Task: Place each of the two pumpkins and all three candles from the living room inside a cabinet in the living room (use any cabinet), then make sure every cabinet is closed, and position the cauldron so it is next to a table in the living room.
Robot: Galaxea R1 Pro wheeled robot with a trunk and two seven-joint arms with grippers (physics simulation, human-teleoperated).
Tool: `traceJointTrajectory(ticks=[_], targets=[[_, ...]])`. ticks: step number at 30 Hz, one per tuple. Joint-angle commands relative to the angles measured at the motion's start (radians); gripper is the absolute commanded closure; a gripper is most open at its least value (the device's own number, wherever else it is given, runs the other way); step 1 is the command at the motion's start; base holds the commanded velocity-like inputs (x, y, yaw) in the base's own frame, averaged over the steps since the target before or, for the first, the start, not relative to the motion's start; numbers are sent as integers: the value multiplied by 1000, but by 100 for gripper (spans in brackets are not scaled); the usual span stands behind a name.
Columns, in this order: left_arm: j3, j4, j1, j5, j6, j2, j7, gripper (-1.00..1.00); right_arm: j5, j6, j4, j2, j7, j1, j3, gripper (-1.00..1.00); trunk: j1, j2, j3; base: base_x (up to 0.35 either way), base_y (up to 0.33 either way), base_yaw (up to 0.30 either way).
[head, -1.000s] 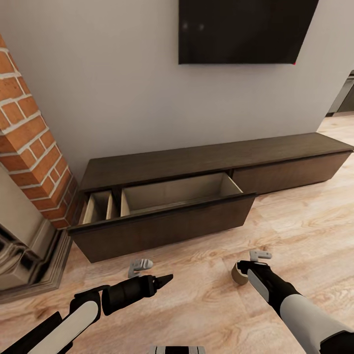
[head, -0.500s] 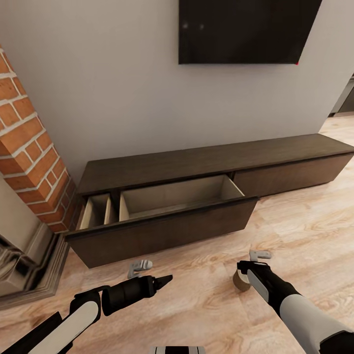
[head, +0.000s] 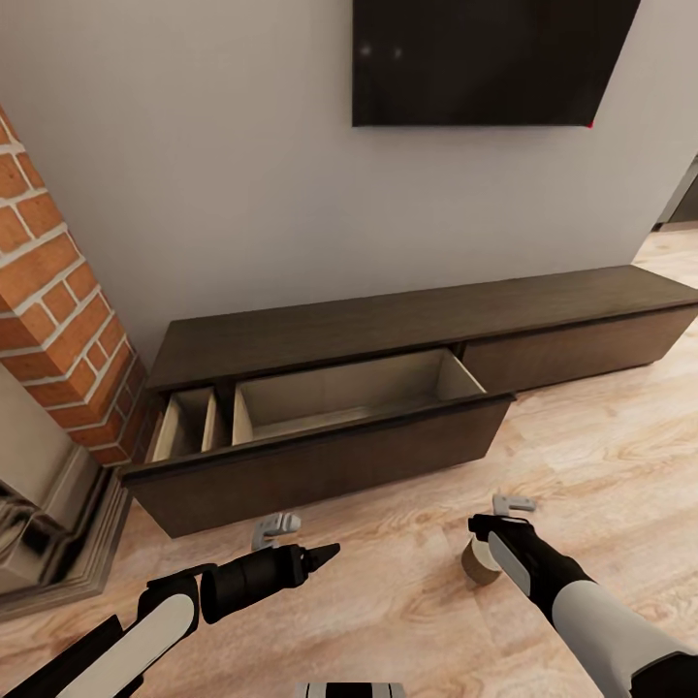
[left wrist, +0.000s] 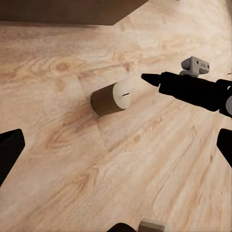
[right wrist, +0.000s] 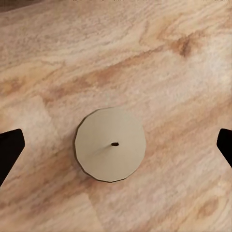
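A beige candle point(head: 474, 561) stands upright on the wood floor in front of the cabinet point(head: 407, 320). The cabinet's left drawer point(head: 330, 456) is pulled out, and its pale insides look bare. My right gripper point(head: 483, 530) hangs open right above the candle. Its wrist view looks straight down on the candle point(right wrist: 110, 144), centred between the spread fingers point(right wrist: 9, 147). My left gripper point(head: 318, 555) is open, low over the floor to the candle's left. Its wrist view shows the candle point(left wrist: 110, 99) beside the right gripper point(left wrist: 150, 78). No pumpkins or cauldron are in view.
A brick column point(head: 58, 291) and a stone fireplace point(head: 39, 504) stand at the left, close to the open drawer's end. A dark screen point(head: 485, 58) hangs on the wall above the cabinet. Wood floor point(head: 601, 456) stretches away to the right.
The whole view has shifted: the cabinet and the candle sit slightly lower and larger in the picture. Both arms hold the same pose, and the candle has not moved on the floor.
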Motion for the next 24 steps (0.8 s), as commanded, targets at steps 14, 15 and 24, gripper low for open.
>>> traceJointTrajectory(ticks=[14,15,24], targets=[[-2,-3,-1,11,-1,1,9,-100,9,1,-3,-2,-8,0,7,-100,5,-3,-47,1,0,0],[-2,-3,-1,11,-1,1,9,-100,9,1,-4,-2,-8,0,7,-100,6,-3,-51,0,0,0],[-2,-3,-1,11,-1,1,9,-100,13,-22,-4,-2,-8,0,8,-100,10,-6,-86,0,0,0]])
